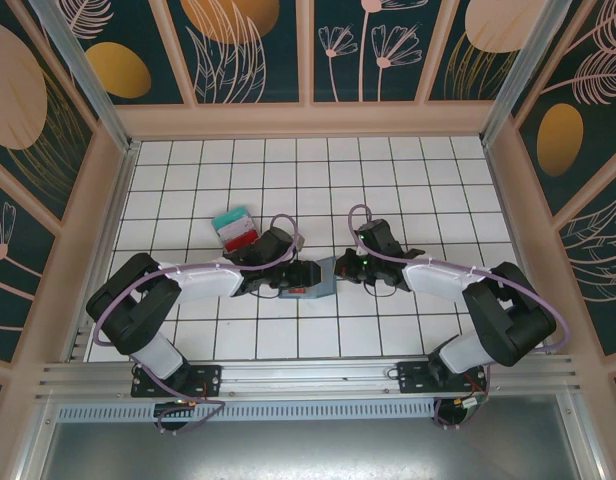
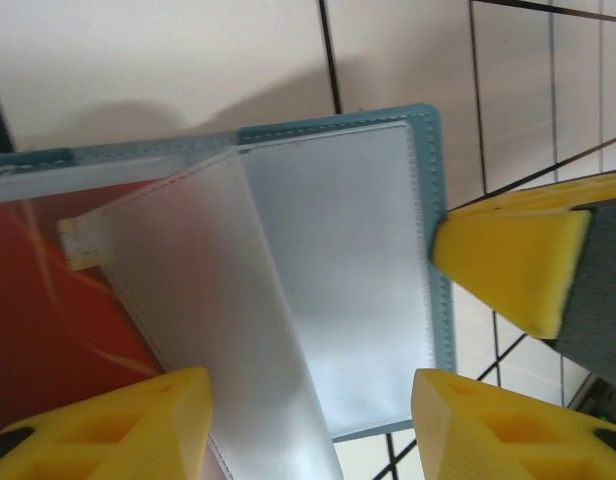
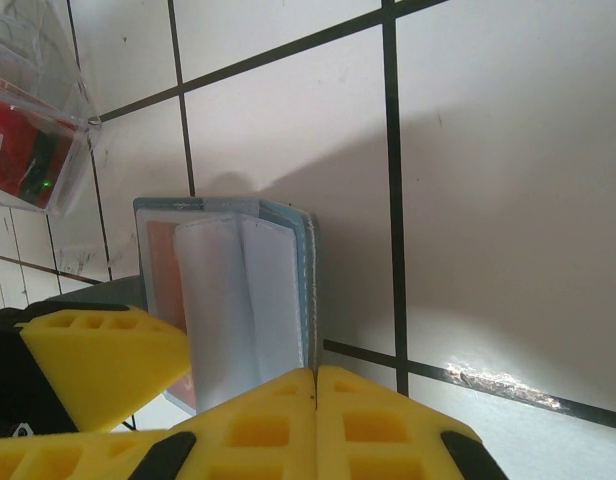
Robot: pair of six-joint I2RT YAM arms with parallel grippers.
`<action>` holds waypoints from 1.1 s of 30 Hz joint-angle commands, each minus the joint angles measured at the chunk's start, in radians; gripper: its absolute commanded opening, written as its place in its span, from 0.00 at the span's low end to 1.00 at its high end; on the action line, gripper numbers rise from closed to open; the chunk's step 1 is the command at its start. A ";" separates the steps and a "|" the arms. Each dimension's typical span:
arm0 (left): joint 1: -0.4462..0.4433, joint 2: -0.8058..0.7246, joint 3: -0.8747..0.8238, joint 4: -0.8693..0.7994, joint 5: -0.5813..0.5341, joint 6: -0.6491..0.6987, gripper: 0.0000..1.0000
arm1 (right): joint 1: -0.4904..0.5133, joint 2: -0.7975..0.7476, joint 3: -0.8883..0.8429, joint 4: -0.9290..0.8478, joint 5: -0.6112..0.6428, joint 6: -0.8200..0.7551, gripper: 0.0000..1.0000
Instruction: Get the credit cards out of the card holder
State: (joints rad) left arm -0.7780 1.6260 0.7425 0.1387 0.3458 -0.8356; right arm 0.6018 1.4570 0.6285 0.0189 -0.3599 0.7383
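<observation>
The card holder (image 1: 321, 281) lies open on the tiles between both grippers, teal-blue at its rim (image 2: 433, 170) with frosted pocket panels (image 2: 328, 270). A red credit card (image 2: 48, 300) sits in its left pocket, seen again as the red card (image 3: 163, 262) in the right wrist view. My left gripper (image 2: 308, 388) is open, its fingers (image 2: 118, 425) straddling a raised pocket flap. My right gripper (image 3: 316, 378) is shut on the holder's right cover edge (image 3: 306, 290); its finger (image 2: 513, 260) shows against that edge. A loose red and teal card stack (image 1: 233, 228) lies behind the left arm.
The card stack (image 3: 28, 130) sits at the upper left in the right wrist view, behind clear plastic. White tiled floor (image 1: 388, 180) stretches to the back wall. Wooden side walls (image 1: 108, 210) enclose the workspace.
</observation>
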 commanded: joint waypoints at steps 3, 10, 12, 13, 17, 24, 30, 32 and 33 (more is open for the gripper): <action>-0.006 -0.031 0.032 0.035 0.040 -0.005 0.55 | 0.003 0.006 -0.001 0.006 0.000 0.001 0.00; -0.002 -0.090 0.016 0.015 0.010 0.007 0.55 | 0.002 0.010 0.000 0.000 0.001 -0.004 0.00; -0.003 -0.090 0.017 0.028 0.030 0.007 0.55 | 0.003 0.012 0.000 0.000 0.001 -0.005 0.00; -0.002 -0.092 0.015 0.043 0.043 0.006 0.55 | 0.002 0.014 0.001 0.000 0.000 -0.005 0.00; -0.003 -0.096 0.017 0.098 0.083 -0.014 0.54 | 0.002 0.015 0.002 -0.002 0.000 -0.005 0.00; -0.003 -0.017 0.052 0.166 0.141 -0.048 0.52 | 0.002 0.015 0.002 0.002 0.002 -0.004 0.00; -0.004 -0.002 0.081 0.171 0.154 -0.046 0.52 | 0.000 0.010 0.000 0.001 0.008 -0.001 0.00; -0.004 0.002 0.086 0.176 0.160 -0.048 0.51 | -0.001 0.009 0.000 -0.003 0.012 -0.002 0.03; -0.003 0.000 0.087 0.178 0.160 -0.050 0.51 | -0.002 0.007 0.002 -0.009 0.015 -0.005 0.10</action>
State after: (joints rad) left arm -0.7780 1.6188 0.7990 0.2756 0.4770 -0.8734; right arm 0.6018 1.4590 0.6285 0.0185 -0.3595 0.7383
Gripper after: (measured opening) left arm 0.516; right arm 0.074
